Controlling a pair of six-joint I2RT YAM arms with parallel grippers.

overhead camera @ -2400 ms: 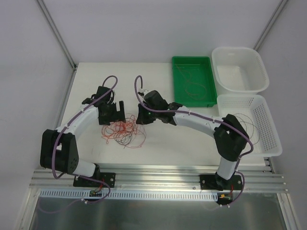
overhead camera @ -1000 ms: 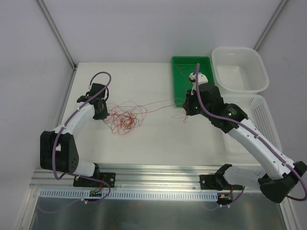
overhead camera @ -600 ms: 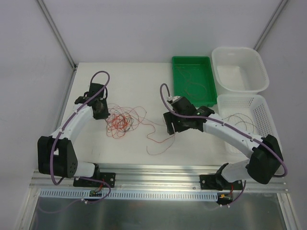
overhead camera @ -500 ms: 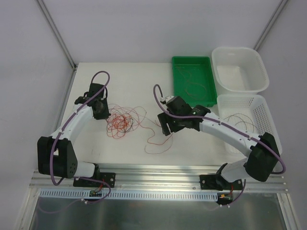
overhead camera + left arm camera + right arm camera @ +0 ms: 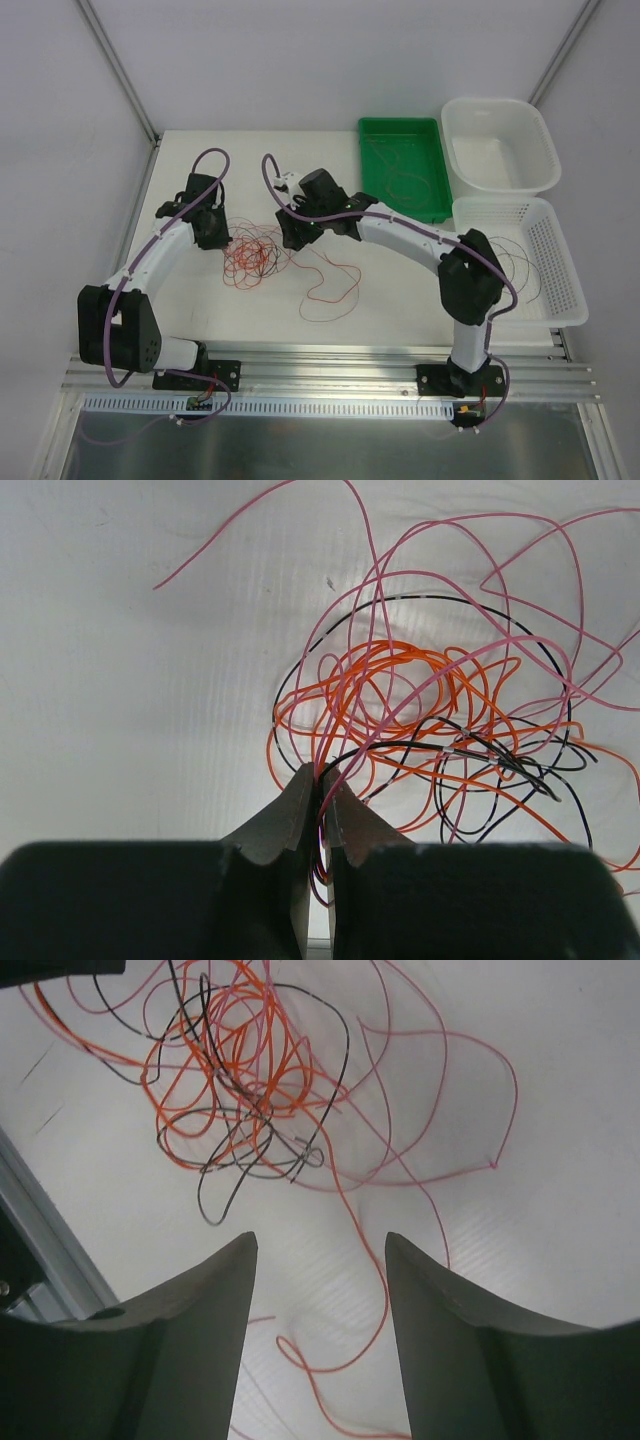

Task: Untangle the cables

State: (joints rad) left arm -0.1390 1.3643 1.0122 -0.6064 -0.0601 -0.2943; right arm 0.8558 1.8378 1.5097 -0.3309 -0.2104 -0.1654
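Note:
The cables are a loose tangle of thin red, orange and black wires on the white table, left of centre. My left gripper sits at the tangle's left edge. In the left wrist view it is shut on a few pink, orange and black strands of the cables. My right gripper hovers at the tangle's upper right, jaws open and empty. Through the right wrist view the right gripper stands above a loose red strand, with the tangle farther ahead. That strand trails right across the table.
A green tray at the back right holds a thin reddish wire. Behind it to the right stands a white bin. A white mesh basket with dark wires lies along the right edge. An aluminium rail runs along the near edge.
My right gripper, shut on a red strand near the green tray a second ago, has opened and swung left to the tangle. The strand now lies loose on the table. The left gripper stays put.

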